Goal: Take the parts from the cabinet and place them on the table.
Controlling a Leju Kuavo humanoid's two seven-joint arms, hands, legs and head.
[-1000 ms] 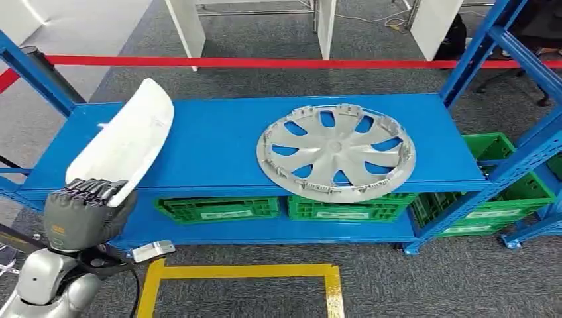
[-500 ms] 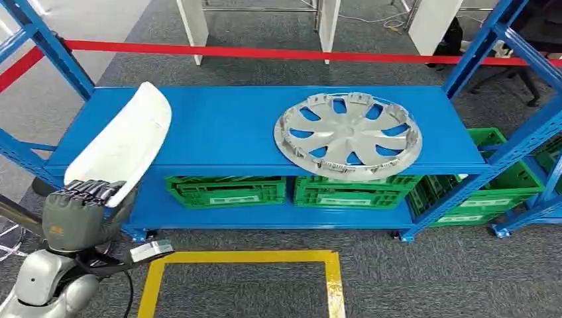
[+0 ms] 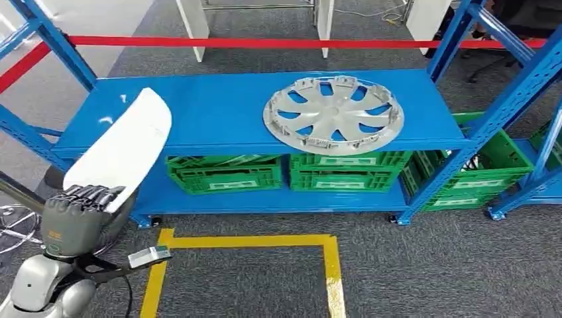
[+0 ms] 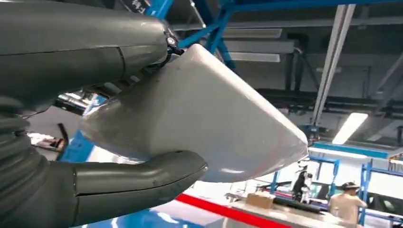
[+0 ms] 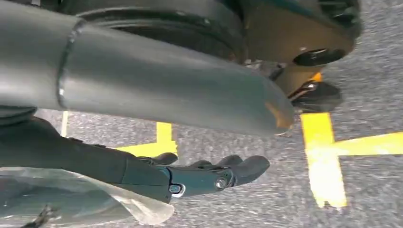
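Green crates (image 3: 224,175) stand on the lower shelf of the blue rack (image 3: 219,112); their contents cannot be made out, and their white labels cannot be read. The silver wheel cover (image 3: 333,112) lies flat on the upper shelf. The left hand (image 3: 78,217) grips the white part (image 3: 123,148) at its lower end, fingers (image 3: 89,195) wrapped over the edge. The part's long axis rises from the hand toward the rack, tilted. The right hand (image 5: 199,176) holds nothing, fingers slightly curled above grey carpet with yellow floor tape (image 5: 323,156).
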